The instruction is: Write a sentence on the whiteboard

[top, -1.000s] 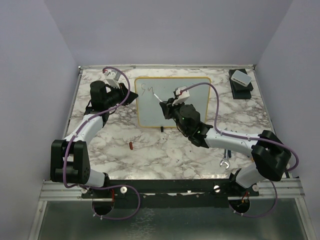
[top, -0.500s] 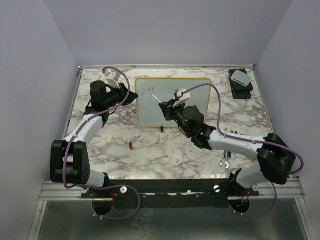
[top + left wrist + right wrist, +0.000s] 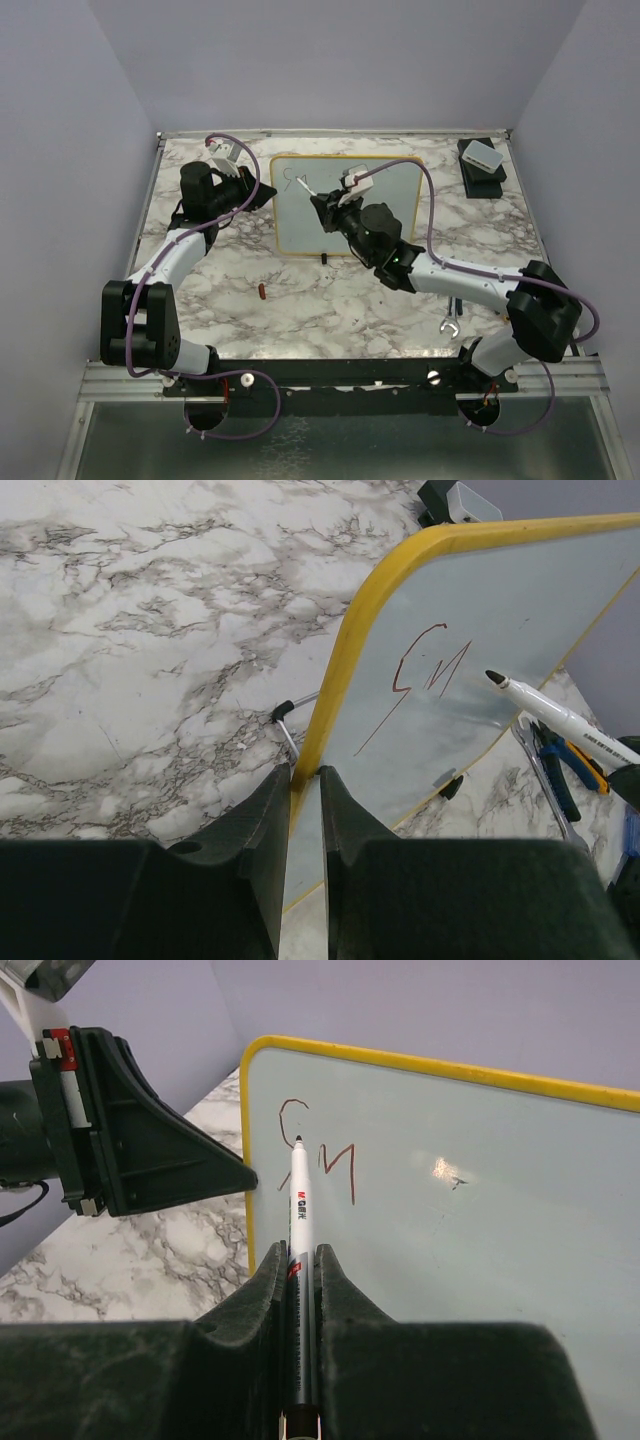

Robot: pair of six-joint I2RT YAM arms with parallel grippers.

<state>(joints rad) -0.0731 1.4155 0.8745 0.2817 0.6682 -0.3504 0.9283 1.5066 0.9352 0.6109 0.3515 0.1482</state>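
The whiteboard (image 3: 390, 215) stands tilted at the back middle, pale face with a yellow rim. It also shows in the left wrist view (image 3: 500, 600) and the right wrist view (image 3: 480, 1230). The sentence (image 3: 325, 1155) is only dark red strokes reading "Sm", also seen in the left wrist view (image 3: 425, 670). My left gripper (image 3: 262, 192) (image 3: 305, 775) is shut on the board's left rim. My right gripper (image 3: 325, 210) (image 3: 300, 1255) is shut on a white marker (image 3: 300, 1210) (image 3: 565, 723). Its dark tip points at the board beside the letters; I cannot tell whether it touches.
A small red cap (image 3: 262, 292) lies on the marble table in front of the board. A white box on a black base (image 3: 482, 160) sits at the back right. A wrench and pliers (image 3: 450, 318) lie near the right arm, also seen past the board (image 3: 555, 775).
My right gripper has moved left and a little farther back with the marker; its tip now sits nearer the first letters. The left gripper and the board have not moved.
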